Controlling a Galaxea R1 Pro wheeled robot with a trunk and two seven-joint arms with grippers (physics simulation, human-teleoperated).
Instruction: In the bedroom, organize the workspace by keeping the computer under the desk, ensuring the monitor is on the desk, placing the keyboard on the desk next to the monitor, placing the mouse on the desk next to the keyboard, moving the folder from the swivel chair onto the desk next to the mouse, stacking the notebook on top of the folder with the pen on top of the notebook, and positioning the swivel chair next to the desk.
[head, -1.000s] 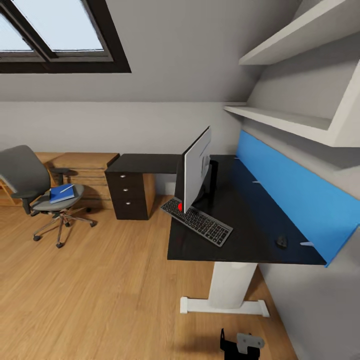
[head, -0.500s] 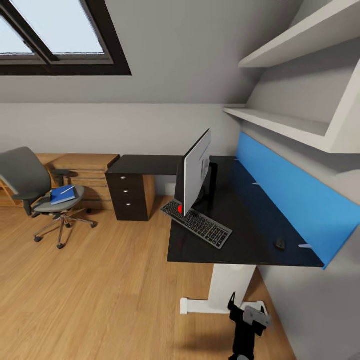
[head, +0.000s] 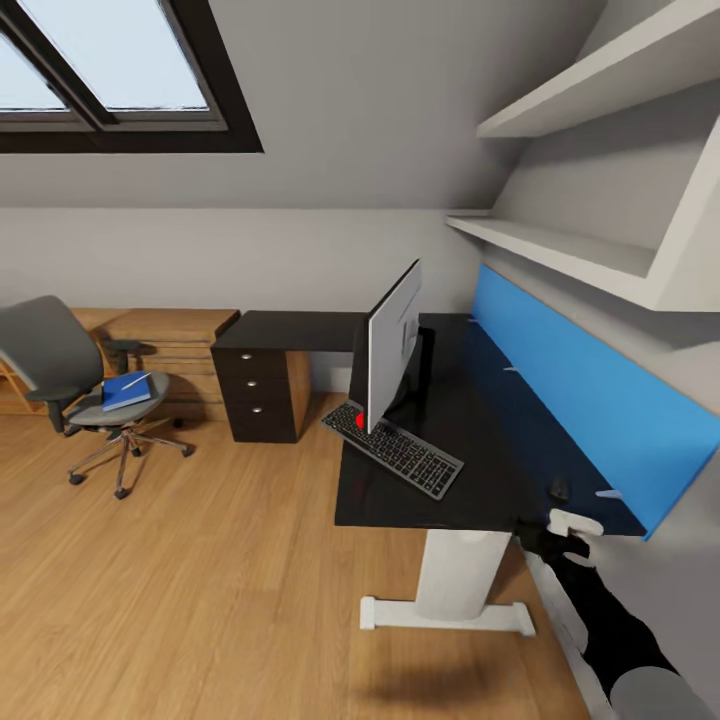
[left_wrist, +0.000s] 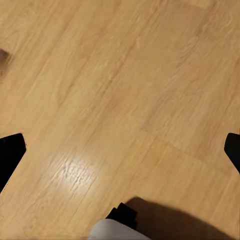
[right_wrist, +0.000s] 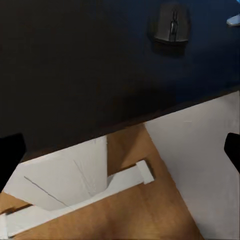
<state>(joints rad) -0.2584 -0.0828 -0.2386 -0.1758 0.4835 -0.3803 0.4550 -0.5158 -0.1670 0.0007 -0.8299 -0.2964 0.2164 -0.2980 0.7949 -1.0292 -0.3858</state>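
Observation:
The monitor (head: 393, 340) stands on the black desk (head: 470, 420), with the keyboard (head: 392, 448) lying slantwise in front of it. The small black mouse (head: 559, 488) (right_wrist: 171, 24) sits near the desk's right front corner. My right gripper (head: 562, 530) (right_wrist: 120, 150) is open just above that desk edge, a little short of the mouse. At the far left, the swivel chair (head: 50, 360) carries the blue folder (head: 125, 390) with the white pen (head: 136, 379) on top. My left gripper (left_wrist: 120, 150) hangs open over the floor. The computer and notebook are out of view.
A blue panel (head: 580, 390) runs along the wall behind the desk, with white shelves (head: 560, 245) above. The black drawer unit (head: 255, 390) and light wooden cabinets (head: 170, 340) stand at the back. The desk's white leg (head: 455, 580) (right_wrist: 65, 180) rests on wooden floor (head: 200, 580).
My right arm has risen from near the floor to the desk's right front edge, just short of the mouse. Nothing on the desk or chair has moved.

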